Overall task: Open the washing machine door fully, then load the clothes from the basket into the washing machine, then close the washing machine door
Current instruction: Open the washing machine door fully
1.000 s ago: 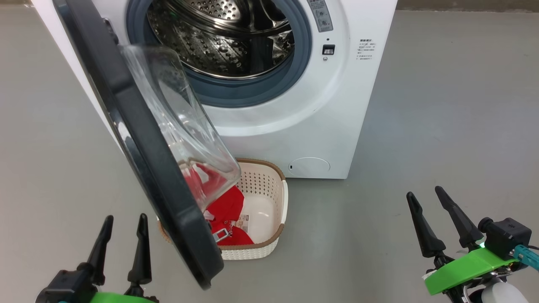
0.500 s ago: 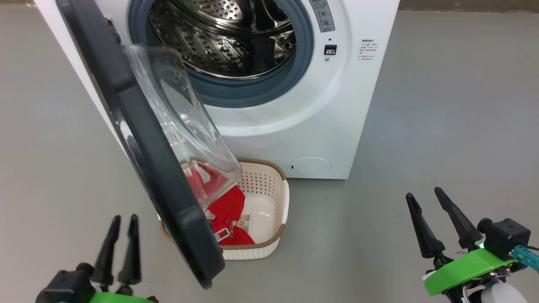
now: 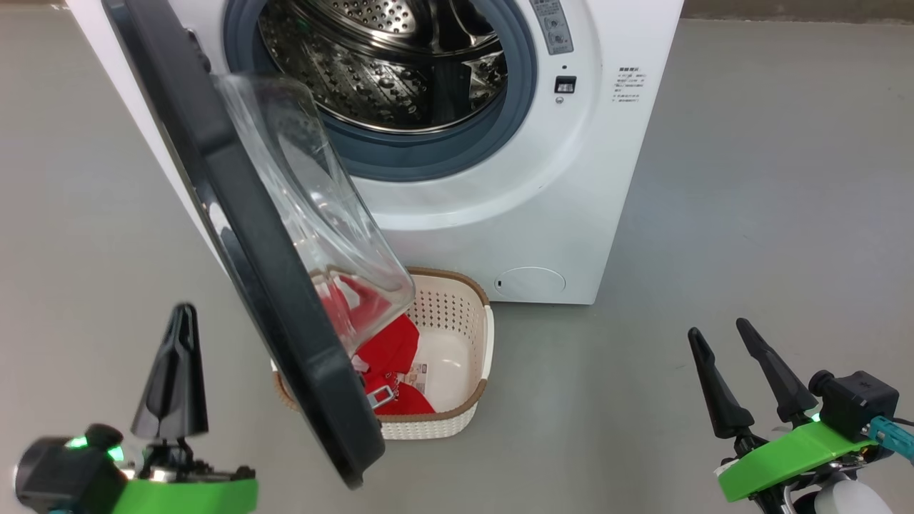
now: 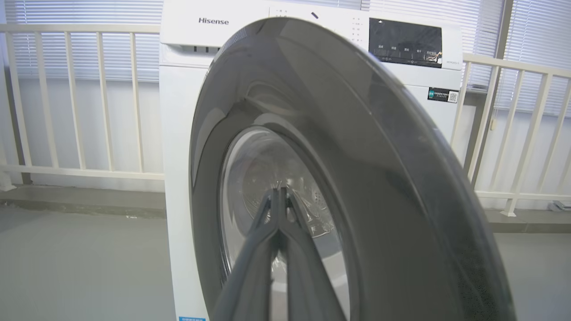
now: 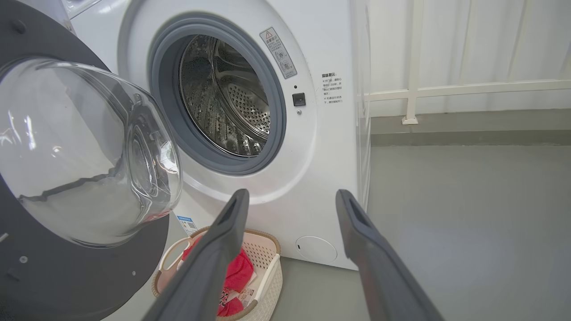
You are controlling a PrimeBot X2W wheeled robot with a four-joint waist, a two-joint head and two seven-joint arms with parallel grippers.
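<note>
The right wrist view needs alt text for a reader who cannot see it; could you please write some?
A white washing machine stands with its door swung open at left, steel drum exposed. Below the door, a cream basket on the floor holds red clothes. The right claw stands open in the foreground, fingers spread, holding nothing.

The part-open washing machine door (image 3: 243, 235) overhangs the left half of the basket (image 3: 446, 426) — only its right half is reachable from above. The drum (image 3: 385, 64) mouth seems clear.
</note>
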